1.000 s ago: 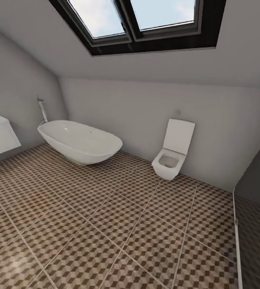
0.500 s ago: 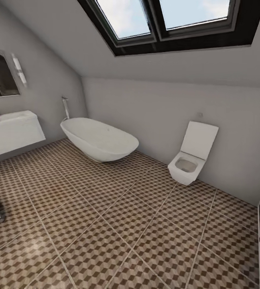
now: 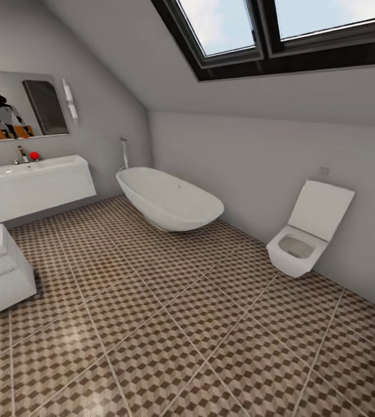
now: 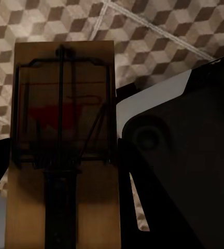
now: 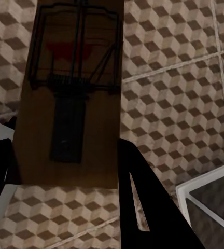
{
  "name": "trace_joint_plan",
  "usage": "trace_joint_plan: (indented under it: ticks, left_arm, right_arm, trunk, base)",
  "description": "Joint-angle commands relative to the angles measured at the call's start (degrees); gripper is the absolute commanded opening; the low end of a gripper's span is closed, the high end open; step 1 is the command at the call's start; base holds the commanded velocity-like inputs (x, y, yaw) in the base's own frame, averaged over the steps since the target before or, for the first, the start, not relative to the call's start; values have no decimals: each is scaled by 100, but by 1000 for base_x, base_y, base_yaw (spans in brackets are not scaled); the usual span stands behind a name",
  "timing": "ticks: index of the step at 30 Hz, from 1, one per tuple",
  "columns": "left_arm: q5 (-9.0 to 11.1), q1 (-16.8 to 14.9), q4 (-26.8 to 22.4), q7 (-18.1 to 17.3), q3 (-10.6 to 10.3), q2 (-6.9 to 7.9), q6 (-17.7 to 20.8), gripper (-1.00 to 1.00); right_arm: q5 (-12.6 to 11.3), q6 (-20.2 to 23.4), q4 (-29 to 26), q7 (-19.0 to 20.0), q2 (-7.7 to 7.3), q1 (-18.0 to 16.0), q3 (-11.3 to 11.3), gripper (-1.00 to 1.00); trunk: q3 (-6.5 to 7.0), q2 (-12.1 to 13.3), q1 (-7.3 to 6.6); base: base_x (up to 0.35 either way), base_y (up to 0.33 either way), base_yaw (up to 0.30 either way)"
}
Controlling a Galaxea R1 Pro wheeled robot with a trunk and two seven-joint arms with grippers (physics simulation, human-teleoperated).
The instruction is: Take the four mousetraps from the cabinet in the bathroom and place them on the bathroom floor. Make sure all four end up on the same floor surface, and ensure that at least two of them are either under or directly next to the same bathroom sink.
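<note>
Head camera swung left; both fingers [image 4: 117,207] [image 5: 117,197] grip mousetraps [image 4: 60,140] [image 5: 73,93].

No legible text, label, brand, number or sign anywhere. Only a red printed mark on each mousetrap [image 4: 63,145] [image 5: 70,93], blurred and too dim to read as letters in either wrist view.
</note>
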Motion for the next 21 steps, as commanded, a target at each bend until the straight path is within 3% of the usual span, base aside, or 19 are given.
trace_joint_plan:
  ticks: [1,21]
  left_arm:
    - [37,-5,1,-5,-48,-1,19,-100]
    - [37,-5,3,-5,-48,-1,19,-100]
  right_arm:
    - [-48,-10,-11,-10,-4,-1,49,-100]
    - [-46,-10,-10,-8,-12,-1,49,-100]
  trunk:
    - [-8,-7,2]
    - [20,-7,2]
  base:
    - [0,0,290]
    - [0,0,288]
